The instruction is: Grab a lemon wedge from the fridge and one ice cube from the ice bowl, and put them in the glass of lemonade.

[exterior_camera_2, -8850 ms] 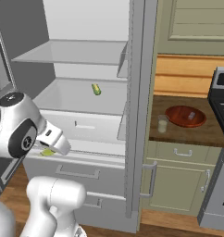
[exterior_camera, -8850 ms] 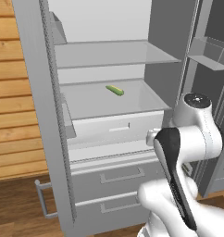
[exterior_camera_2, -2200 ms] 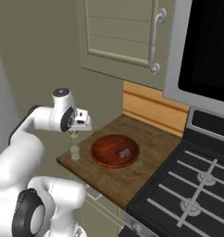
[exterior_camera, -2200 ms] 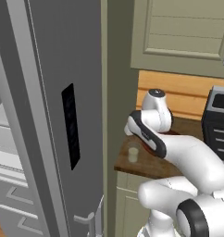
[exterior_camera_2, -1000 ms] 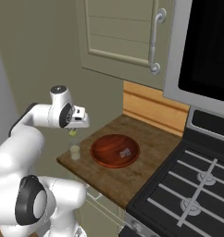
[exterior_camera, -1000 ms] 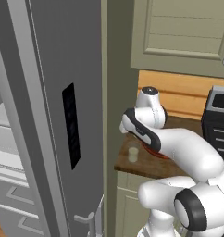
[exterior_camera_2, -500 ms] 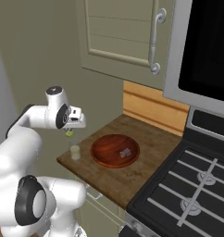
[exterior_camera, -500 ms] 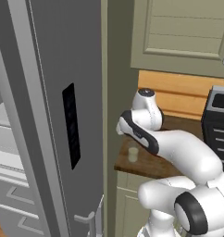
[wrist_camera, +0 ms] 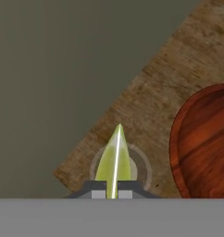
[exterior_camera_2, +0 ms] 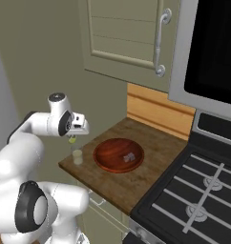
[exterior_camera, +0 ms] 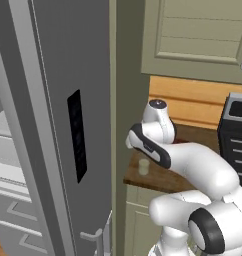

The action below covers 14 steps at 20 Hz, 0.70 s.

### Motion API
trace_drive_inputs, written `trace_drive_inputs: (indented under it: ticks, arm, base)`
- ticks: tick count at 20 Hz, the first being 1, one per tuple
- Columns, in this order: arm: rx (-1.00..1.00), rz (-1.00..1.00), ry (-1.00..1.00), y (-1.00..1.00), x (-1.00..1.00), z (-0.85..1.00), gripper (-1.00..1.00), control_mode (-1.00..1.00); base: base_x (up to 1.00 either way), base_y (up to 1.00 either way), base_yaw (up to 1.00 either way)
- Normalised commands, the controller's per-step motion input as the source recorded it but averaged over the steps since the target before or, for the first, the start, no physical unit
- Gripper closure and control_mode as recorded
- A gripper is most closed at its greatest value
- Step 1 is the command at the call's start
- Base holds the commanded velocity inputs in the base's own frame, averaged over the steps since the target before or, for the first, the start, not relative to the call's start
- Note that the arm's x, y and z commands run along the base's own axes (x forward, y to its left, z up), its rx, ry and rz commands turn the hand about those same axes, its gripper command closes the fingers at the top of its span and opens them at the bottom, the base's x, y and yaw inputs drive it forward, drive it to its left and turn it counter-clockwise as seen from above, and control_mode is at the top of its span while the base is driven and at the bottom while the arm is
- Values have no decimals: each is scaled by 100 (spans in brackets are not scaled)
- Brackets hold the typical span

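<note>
Left base view: arm reaching over counter (exterior_camera: 193,186); glass (exterior_camera: 143,167) sitting near counter's front-left corner, fridge (exterior_camera: 58,125) door at 9 o'clock.

Right base view: gripper (exterior_camera_2: 73,137) hovering just above glass (exterior_camera_2: 78,157), pinching wedge (exterior_camera_2: 72,139); bowl (exterior_camera_2: 118,155) lying at 3 o'clock, apart from glass.

Hand view: wedge (wrist_camera: 114,159) pinched between pressed-together tips, long axis pointing to 12 o'clock, sitting over glass (wrist_camera: 139,169) rim ring; bowl (wrist_camera: 202,143) at 3 o'clock. Judging release due straight down.

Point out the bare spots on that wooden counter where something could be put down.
Bare wood lies on the wooden counter between the wide reddish-brown bowl and the black stove, and along the front edge below the bowl. The left corner is crowded: the small clear glass stands there, with the shut gripper holding the yellow-green lemon wedge above it.
</note>
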Motion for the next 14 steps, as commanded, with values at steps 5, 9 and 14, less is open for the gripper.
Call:
trace_drive_inputs:
  ticks: [5,9,14]
  arm:
    - [-3,0,0,0,10,-22,100,-100]
    - [-2,0,0,0,3,-16,100,-100]
    - [0,0,-3,7,-9,0,100,-100]
  base:
    - [0,0,0]
    - [0,0,0]
    - [0,0,0]
